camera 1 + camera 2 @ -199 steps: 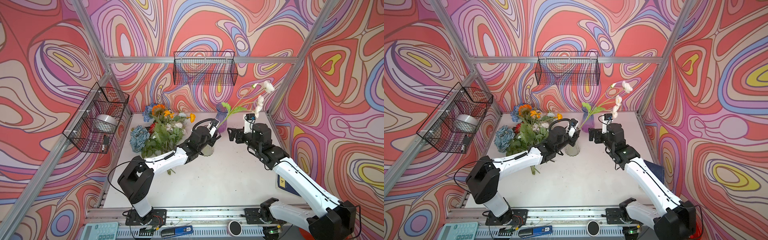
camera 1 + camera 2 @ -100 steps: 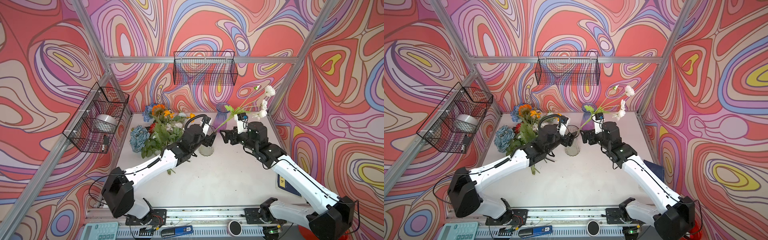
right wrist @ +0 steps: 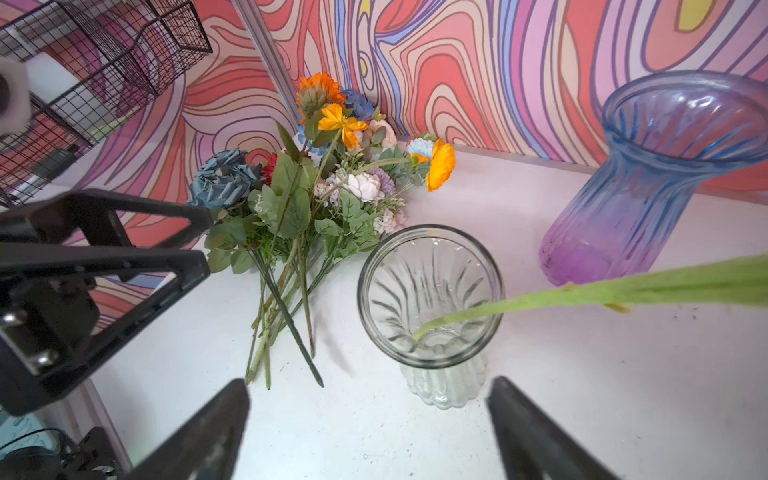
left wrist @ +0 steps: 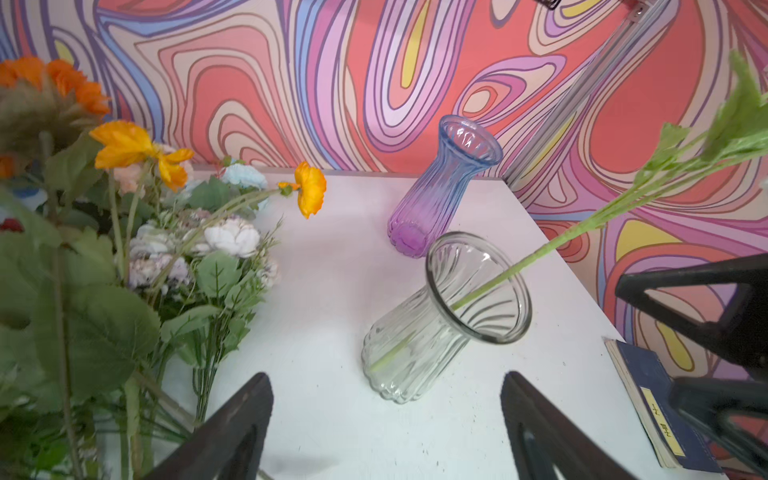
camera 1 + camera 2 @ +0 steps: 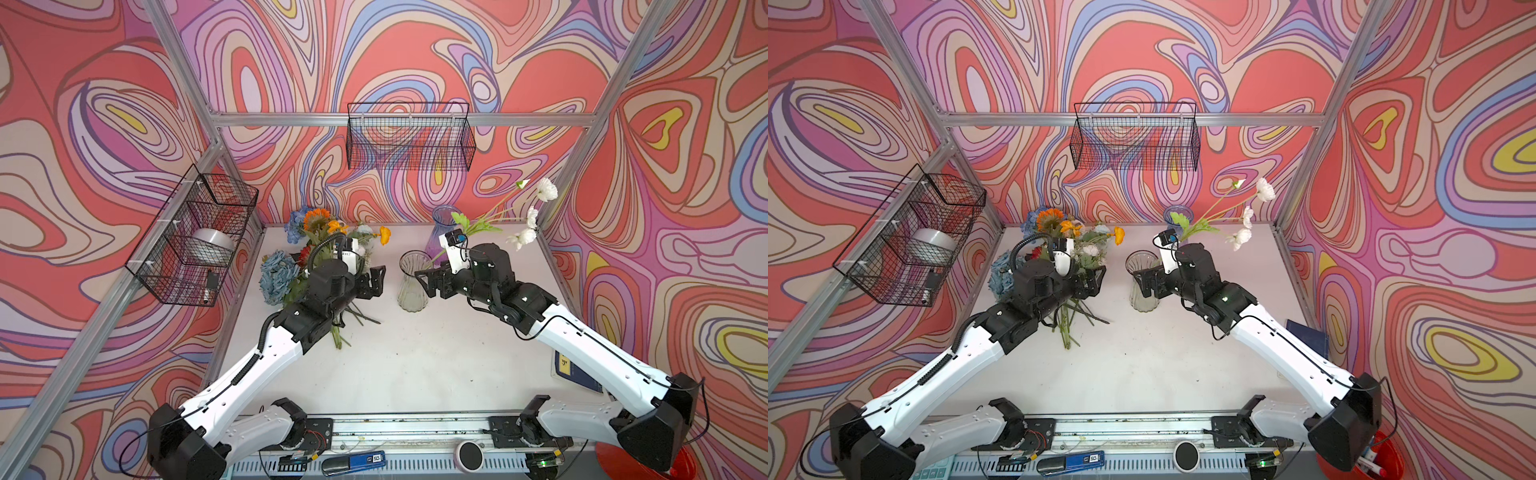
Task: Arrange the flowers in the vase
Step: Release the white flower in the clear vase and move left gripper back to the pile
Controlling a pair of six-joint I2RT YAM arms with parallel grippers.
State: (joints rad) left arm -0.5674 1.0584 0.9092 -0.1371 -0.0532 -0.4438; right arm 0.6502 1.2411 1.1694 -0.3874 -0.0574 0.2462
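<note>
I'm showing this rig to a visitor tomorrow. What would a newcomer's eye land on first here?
Probably the loud swirled red, pink and lilac walls all around. Then the clear glass vase mid-scene with one white-flowered stem leaning out of it, and the colourful heap of flowers lying on the white table at rear left.

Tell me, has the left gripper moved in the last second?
Yes. The left gripper has pulled back leftward from the clear vase, toward the loose flowers.

1 stem in vase, bunch to left, 2nd vase behind
</note>
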